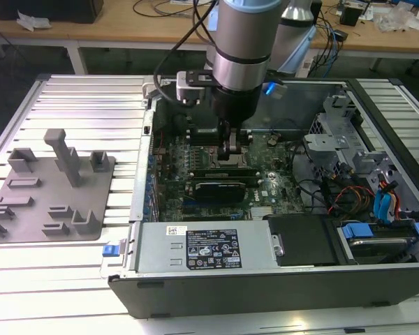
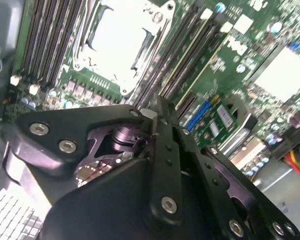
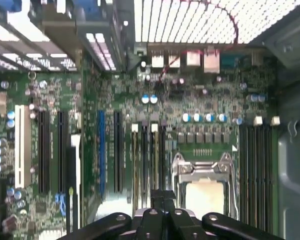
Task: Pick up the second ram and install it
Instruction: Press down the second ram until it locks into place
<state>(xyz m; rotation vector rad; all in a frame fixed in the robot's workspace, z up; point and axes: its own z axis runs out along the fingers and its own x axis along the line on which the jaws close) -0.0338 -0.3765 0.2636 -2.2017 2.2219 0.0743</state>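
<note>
My gripper [image 1: 234,150] is down inside the open computer case, over the motherboard [image 1: 195,164]. Its black fingers are shut together, with nothing visible between them in both wrist views. The tip [image 3: 162,196] sits over the memory slots beside the processor socket [image 3: 205,175]. Two pale sticks stand seated in those slots. The one nearer the socket looks like the second ram [image 3: 154,160], [image 2: 190,52], and the gripper tip [image 2: 157,107] is at its near end. The other stick [image 3: 135,160] lies one slot pair further from the socket.
A grey holder plate [image 1: 49,188] with upright blocks lies on the slatted table at the exterior view's left. Inside the case, drive cages and cables [image 1: 363,174] crowd the exterior view's right. The power supply [image 1: 202,244] runs along the front. More black slots [image 3: 255,165] flank the socket's other side.
</note>
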